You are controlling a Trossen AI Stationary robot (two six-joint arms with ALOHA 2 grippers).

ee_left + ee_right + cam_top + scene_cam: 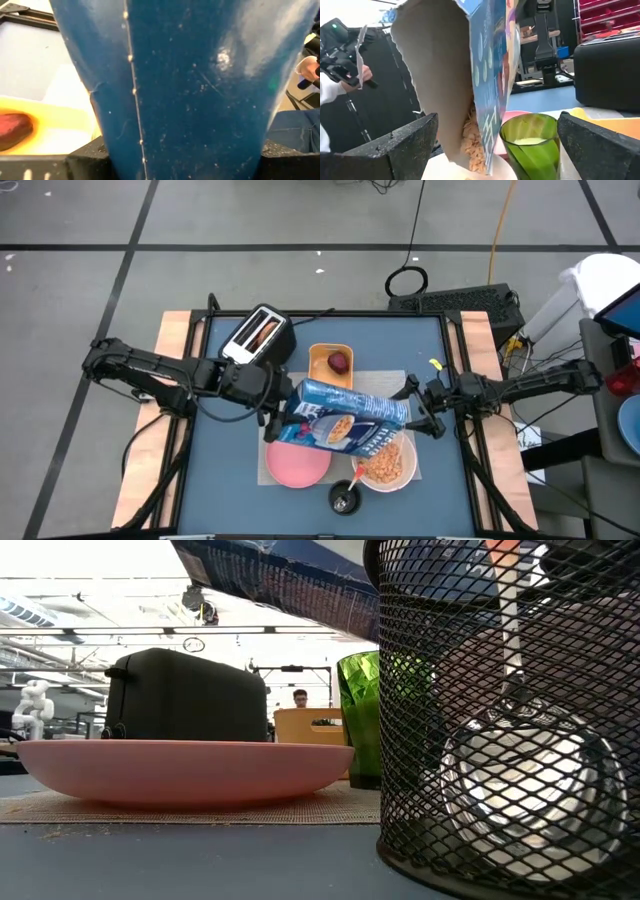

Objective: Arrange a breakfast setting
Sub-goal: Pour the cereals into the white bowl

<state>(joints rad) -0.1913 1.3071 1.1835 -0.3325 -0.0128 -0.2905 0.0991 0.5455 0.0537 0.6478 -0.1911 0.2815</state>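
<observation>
**Q:** Describe the work surface.

**A:** Blue matting covers the table (230, 470) at the centre of the high view, with grey floor around it. A black-and-silver toaster (258, 335) sits at the table's upper left, toast (264, 331) in its slots. An orange rectangular tray (322, 376) lies right of the toaster and holds a dark-red fruit (340, 361).

**Q:** State the status of your left claw.

**A:** My left gripper (277, 412) is clenched on the blue cereal box (345, 418) at the box's left end. The box is held tipped above the table, its open end lowered toward the right. In the left wrist view the box's blue panel (200, 85) fills most of the frame between my fingers.

**Q:** And the right claw?

**A:** My right gripper (418, 408) sits at centre right of the high view, just beside the box's open end. Its jaws are spread wide, grasping nothing. In the right wrist view the open box mouth (465, 80) shows cereal inside.

**Q:** Locate the remaining items.

**A:** The white bowl (387, 463) is at lower centre right, beneath the box mouth, and contains cereal. The pink round plate (297, 464) lies just left of the bowl. A black mesh cup (346, 499) at the lower edge holds the red-handled spoon (508, 610). The small green cup (530, 142) stands near the bowl.
</observation>
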